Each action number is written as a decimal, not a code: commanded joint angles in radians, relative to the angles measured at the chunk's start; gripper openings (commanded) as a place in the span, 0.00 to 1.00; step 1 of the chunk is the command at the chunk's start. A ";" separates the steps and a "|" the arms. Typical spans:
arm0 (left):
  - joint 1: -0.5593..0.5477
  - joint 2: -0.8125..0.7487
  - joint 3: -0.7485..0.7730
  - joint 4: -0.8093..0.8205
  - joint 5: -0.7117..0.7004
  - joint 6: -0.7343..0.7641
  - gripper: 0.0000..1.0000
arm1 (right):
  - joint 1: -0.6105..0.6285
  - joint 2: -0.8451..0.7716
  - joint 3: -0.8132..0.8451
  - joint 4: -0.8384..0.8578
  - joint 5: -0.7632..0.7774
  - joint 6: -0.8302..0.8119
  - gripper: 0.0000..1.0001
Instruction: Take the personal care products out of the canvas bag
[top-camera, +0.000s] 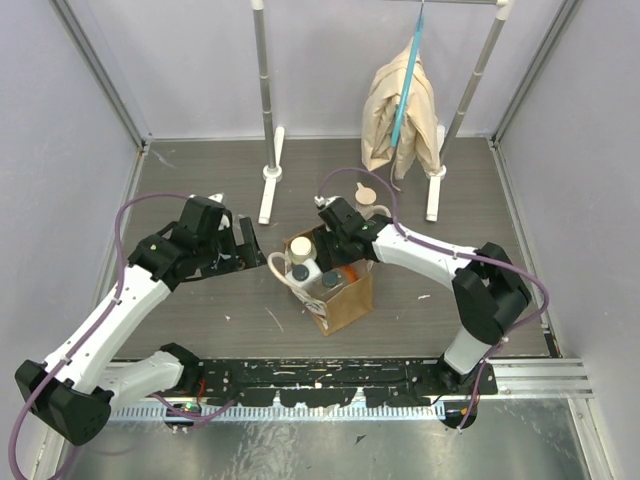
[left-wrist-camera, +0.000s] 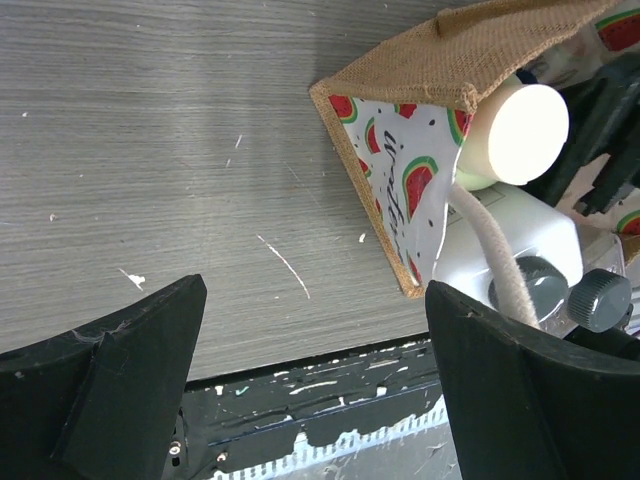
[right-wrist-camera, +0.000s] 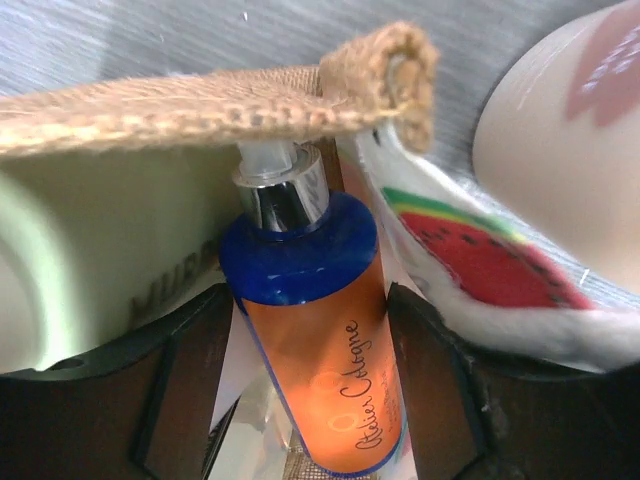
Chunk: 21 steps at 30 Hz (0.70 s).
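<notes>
Quick one on where things sit rn. The canvas bag (top-camera: 345, 300) is roughly mid-table, a bit toward the near edge. Its mouth is open and all but one of the bottles I can see are still inside afaict.

The right gripper (right-wrist-camera: 308, 305) is down in the mouth from the far-right side. The blue-and-orange cologne bottle (right-wrist-camera: 320, 390) sits right between its fingers (right-wrist-camera: 185, 390).

Key bit: the bottle's long axis runs in line w/ the fingers, silver spray head pointing away from the wrist toward the burlap rim. So the jaws flank it across the short width, which is a good orientation for a pinch imo. Can't tell if it's actually squeezing yet. One side looks like it's touching, the other shows a thin pale sliver next to the bottle.

The left gripper (left-wrist-camera: 315, 385) is spread wide w/ nothing in it, hovering just off the bag's left side, toward the table's left edge. From its cam the cream-capped bottle (left-wrist-camera: 520, 130) and the white bottle w/ dark grey cap (left-wrist-camera: 545, 235) poke out past the watermelon-print lining (left-wrist-camera: 400, 190). A cream handle (left-wrist-camera: 490, 240) drapes across them.

So the right arm is clearly nearer for the cologne. Next move is prob a pull back along that same axis, watching that the rim doesn't snag the spray head. The bag looks light and might drag along.
</notes>
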 joint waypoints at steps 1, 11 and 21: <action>-0.006 0.000 -0.016 0.007 0.001 -0.004 0.99 | 0.016 0.063 0.018 -0.027 -0.097 -0.048 0.72; -0.007 -0.004 -0.021 0.005 -0.005 -0.007 0.99 | 0.019 0.165 -0.099 0.154 -0.003 -0.061 0.82; -0.007 0.007 -0.015 0.002 -0.002 -0.004 0.99 | 0.045 0.003 -0.219 0.353 0.091 -0.078 0.11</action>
